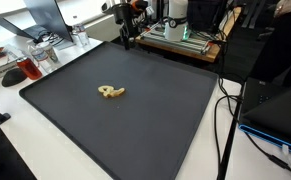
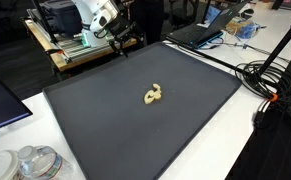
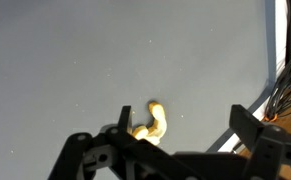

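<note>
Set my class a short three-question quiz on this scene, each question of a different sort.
1. True or false: the pincer is shut on the yellow curled piece.
2. The yellow curled piece lies on: A) the dark mat; B) a chair; C) a box.
3. Fill in the gap: the pincer's jaws stand ___.

Key: 1 false, since the pincer hangs apart from the piece; 2 A; 3 open.

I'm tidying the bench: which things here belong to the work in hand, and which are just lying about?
In hand: small curled pale-yellow piece; dark grey mat; open black gripper.
Lying about: black cables; clear plastic tubs; dark laptop.
</note>
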{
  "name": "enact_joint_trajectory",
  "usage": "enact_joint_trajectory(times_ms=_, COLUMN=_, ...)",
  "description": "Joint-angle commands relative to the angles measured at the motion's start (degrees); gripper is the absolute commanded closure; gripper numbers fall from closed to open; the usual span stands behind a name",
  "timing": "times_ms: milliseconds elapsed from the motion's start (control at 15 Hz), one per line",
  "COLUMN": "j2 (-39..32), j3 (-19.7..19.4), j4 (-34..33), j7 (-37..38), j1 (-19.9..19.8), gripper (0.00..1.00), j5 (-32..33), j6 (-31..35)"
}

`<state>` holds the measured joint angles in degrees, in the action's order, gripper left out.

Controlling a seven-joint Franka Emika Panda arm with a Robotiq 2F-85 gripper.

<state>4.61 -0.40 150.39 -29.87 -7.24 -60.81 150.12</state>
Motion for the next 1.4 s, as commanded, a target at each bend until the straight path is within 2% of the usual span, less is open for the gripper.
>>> enact_joint_trajectory(times_ms=0, j2=6.09, j3=4.34, j4=3.84, j7=15.16, j1=5.03, gripper=0.00, j5=10.62, j6=10.58)
enact_joint_trajectory(times_ms=67, j2=5.51, j3=5.82, j4=3.83, j7=19.62, j1=5.72, gripper=0.00, j5=14.61, j6=13.45)
enact_joint_trajectory(times_ms=133, j2=4.70, j3=10.20, j4=3.55, j7=24.39, j1=2.96, gripper=0.00, j5=18.98, j6=15.35)
enact_joint_trajectory(times_ms=200, j2=3.90, j3=12.58, j4=3.50, j7=29.07, j1=1.58, gripper=0.00, j5=24.00, j6=17.06)
enact_joint_trajectory(times_ms=267, j2=2.86, j3=17.02, j4=3.59, j7=33.89, j1=-1.65, gripper=0.00, j5=28.95, j6=18.44)
enact_joint_trajectory(times_ms=400, j2=3.79, j3=26.69, j4=4.68, j7=42.37, j1=-11.14, gripper=0.00, j5=38.54, j6=17.55)
enact_joint_trajectory(times_ms=533, j2=8.35, j3=33.56, j4=3.52, j7=50.52, j1=-18.92, gripper=0.00, j5=48.15, j6=9.38)
enact_joint_trajectory(times_ms=600, j2=6.22, j3=31.31, j4=-0.56, j7=53.33, j1=-15.82, gripper=0.00, j5=51.51, j6=7.47)
enact_joint_trajectory(times_ms=667, j2=3.87, j3=21.59, j4=3.04, j7=50.52, j1=-6.97, gripper=0.00, j5=49.86, j6=13.07)
enact_joint_trajectory(times_ms=800, j2=4.68, j3=22.55, j4=0.57, j7=53.79, j1=-7.53, gripper=0.00, j5=53.18, j6=9.81)
enact_joint_trajectory(times_ms=1133, j2=4.77, j3=22.69, j4=-0.40, j7=54.11, j1=-7.51, gripper=0.00, j5=53.49, j6=8.96)
enact_joint_trajectory(times_ms=1200, j2=4.46, j3=22.03, j4=-1.43, j7=54.94, j1=-6.79, gripper=0.00, j5=54.75, j6=7.18)
enact_joint_trajectory(times_ms=1333, j2=3.72, j3=21.26, j4=-3.79, j7=65.43, j1=-7.10, gripper=0.00, j5=64.86, j6=2.43)
